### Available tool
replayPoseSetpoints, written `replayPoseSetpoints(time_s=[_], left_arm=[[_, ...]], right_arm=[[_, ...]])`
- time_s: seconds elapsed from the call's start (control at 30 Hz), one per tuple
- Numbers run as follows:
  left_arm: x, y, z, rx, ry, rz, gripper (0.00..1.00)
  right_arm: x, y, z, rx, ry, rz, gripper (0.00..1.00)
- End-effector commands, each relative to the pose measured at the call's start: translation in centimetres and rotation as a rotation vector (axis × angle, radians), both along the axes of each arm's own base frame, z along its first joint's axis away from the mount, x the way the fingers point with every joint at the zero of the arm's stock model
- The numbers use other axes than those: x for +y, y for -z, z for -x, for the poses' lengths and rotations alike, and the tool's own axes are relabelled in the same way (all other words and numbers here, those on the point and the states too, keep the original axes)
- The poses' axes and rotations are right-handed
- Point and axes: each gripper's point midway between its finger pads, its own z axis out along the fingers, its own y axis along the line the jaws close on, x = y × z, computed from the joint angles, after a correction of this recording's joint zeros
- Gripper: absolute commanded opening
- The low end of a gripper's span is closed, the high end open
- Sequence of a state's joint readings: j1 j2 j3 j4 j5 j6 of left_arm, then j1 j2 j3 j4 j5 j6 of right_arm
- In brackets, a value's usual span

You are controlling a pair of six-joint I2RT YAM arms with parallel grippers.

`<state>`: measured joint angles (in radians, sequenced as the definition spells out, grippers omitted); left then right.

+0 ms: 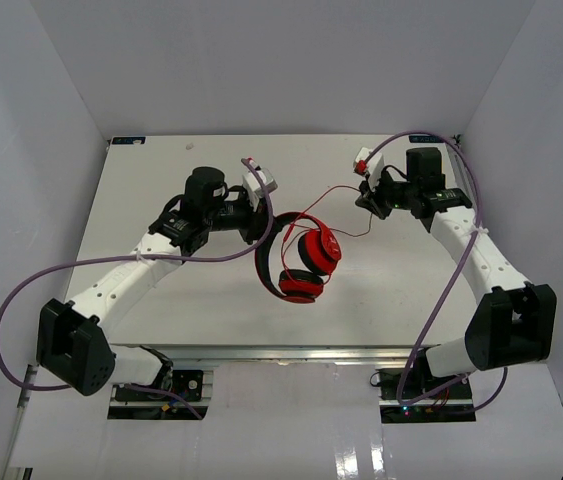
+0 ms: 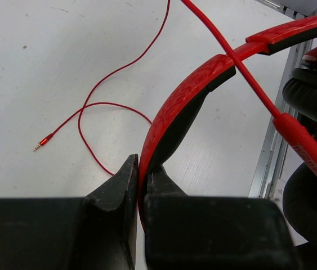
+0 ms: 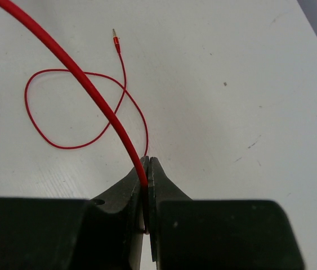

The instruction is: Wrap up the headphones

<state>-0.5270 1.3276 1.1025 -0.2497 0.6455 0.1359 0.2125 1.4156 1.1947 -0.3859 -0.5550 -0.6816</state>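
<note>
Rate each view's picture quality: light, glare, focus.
Top external: even, diffuse light, only faint shadows on the table; glare on the glossy floor strip at the bottom. Left wrist: the near cable is soft, the plug sharp. Right wrist: table texture crisp; the right hand is dark, little detail.

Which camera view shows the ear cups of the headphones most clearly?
The top external view: both red ear cups show fully, beside the headband. The left wrist view shows only parts of them at its right edge, behind the cable. The right wrist view shows none, only the thin cable and its plug.
</note>
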Motion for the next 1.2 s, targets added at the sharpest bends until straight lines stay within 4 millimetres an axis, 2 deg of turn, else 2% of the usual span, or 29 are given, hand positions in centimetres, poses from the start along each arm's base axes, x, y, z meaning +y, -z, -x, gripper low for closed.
replayPoseSetpoints(time_s=[0.0, 0.27, 0.7, 0.9, 1.0, 1.1, 1.17], left_arm=[[-0.5, -6.6, 1.2, -0.108, 0.045, 0.127, 0.00], [-0.2, -9.1, 1.5, -0.156, 0.032, 0.160, 0.00], [-0.2, -14.1, 2.2, -0.212, 0.020, 0.281, 0.00], [-0.2, -18.3, 1.6, -0.157, -0.067, 0.457, 0.00], [0.2, -20.2, -0.2, -0.089, -0.189, 0.563, 0.00], [0.7, -22.5, -1.5, -0.025, -0.283, 0.690, 0.00], [1.1, -23.3, -2.8, 0.022, -0.358, 0.738, 0.00]], right_arm=[[-0.3, 0.2, -0.7, 0.062, 0.017, -0.102, 0.08], [-2.2, 2.4, -1.3, 0.147, 0.067, -0.161, 0.08], [-1.7, 5.0, -0.1, 0.238, 0.041, -0.207, 0.08], [1.2, 3.8, 3.2, 0.324, -0.143, -0.358, 0.08], [3.0, 1.9, 5.4, 0.374, -0.287, -0.467, 0.08], [5.8, 0.1, 7.8, 0.407, -0.430, -0.513, 0.08], [7.6, -1.0, 9.0, 0.404, -0.509, -0.515, 0.08]])
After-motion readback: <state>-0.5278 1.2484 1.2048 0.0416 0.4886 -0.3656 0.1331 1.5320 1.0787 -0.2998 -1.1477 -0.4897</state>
